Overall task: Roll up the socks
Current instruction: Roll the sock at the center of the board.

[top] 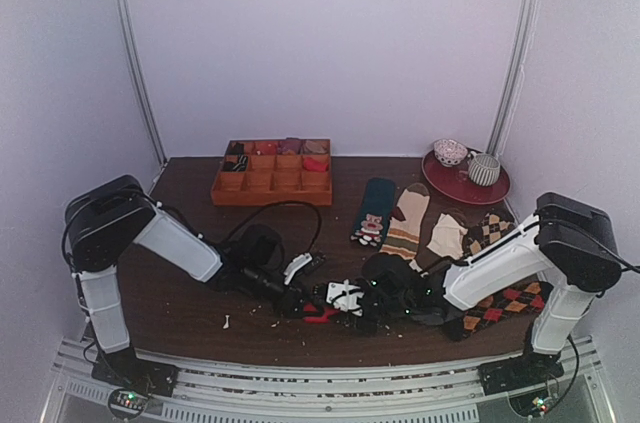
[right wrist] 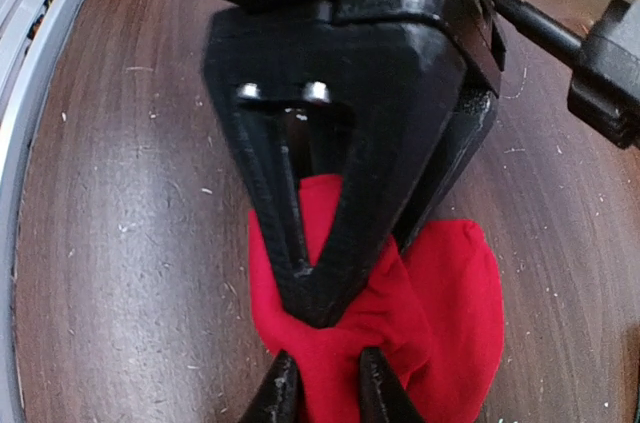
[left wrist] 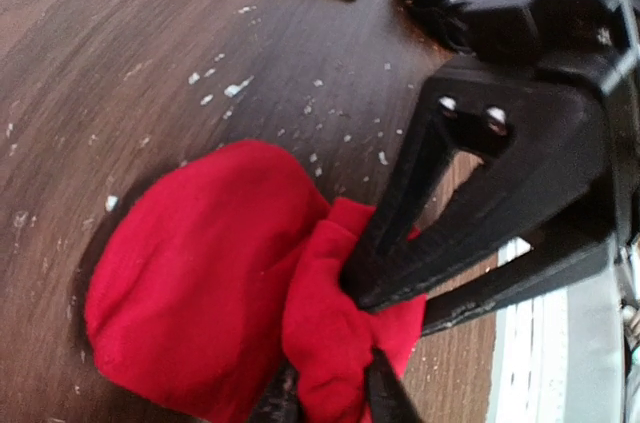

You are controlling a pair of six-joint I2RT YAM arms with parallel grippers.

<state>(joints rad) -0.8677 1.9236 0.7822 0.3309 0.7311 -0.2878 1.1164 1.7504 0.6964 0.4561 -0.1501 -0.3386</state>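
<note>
The bright red socks lie as a compact bundle on the dark wood table near its front edge, mostly hidden under both grippers in the top view. My left gripper is shut on a bunched fold at the bundle's end. My right gripper pinches the same fold from the opposite side, red fabric filling the space between its fingertips. The two grippers meet tip to tip over the socks. In the top view the left gripper comes in from the left and the right gripper from the right.
An orange compartment tray stands at the back. A red plate with a bowl and cup is back right. A teal bear sock, a striped sock, a cream sock and argyle socks lie to the right.
</note>
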